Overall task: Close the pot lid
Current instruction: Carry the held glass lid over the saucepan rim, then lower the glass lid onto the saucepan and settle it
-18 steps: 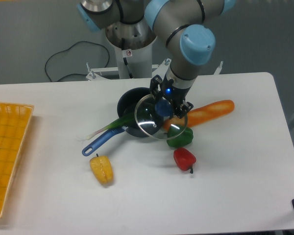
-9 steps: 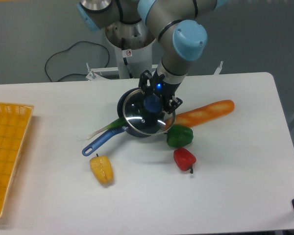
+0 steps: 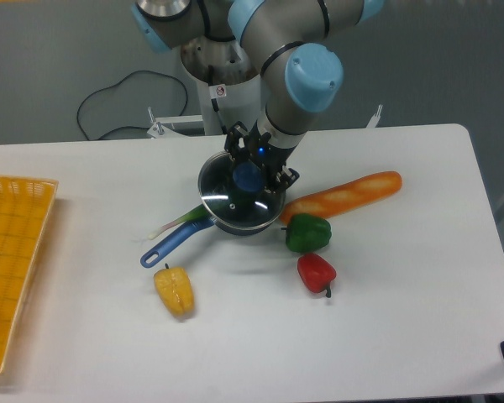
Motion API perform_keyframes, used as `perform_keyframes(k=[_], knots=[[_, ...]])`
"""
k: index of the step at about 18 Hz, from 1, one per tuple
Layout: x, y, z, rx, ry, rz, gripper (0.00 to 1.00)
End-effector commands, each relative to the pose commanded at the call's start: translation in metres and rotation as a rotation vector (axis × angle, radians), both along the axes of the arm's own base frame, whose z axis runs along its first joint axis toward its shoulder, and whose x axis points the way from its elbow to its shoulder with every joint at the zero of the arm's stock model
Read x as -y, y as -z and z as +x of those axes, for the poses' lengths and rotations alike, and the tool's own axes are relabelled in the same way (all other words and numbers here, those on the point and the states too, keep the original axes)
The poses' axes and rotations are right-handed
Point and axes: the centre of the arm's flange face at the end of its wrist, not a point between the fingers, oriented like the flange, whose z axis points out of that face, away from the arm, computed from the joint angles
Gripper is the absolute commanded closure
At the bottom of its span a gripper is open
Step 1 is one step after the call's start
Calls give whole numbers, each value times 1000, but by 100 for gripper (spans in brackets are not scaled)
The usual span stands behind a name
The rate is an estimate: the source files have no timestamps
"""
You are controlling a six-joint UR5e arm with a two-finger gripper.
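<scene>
Gripper (image 3: 250, 174): black fingers (image 3: 233, 155) pinching the blue knob of the lid (image 3: 242, 200).
Lid: clear glass disc with metal rim, over the mouth of the pot (image 3: 225, 220), slightly tilted; whether the rim is seated all round cannot be told from this angle.
Pot: dark saucepan near the middle of the white surface (image 3: 403, 302); its blue handle (image 3: 175, 241) runs toward the front left.
Green onion (image 3: 181, 222): lies beside the handle, one end at the pot.
Baguette (image 3: 343, 196): right of the pot.
Green pepper (image 3: 307, 232): just beside the pot's right edge.
Red pepper (image 3: 317, 272): in front of the green one.
Yellow pepper (image 3: 175, 290): near the handle's tip.
Yellow basket (image 3: 8, 252): far left edge.
</scene>
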Motion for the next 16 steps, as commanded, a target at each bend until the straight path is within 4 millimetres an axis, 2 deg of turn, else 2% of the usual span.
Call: perform_keyframes(k=[16], knots=[[5, 18, 11, 43, 16, -8, 41]])
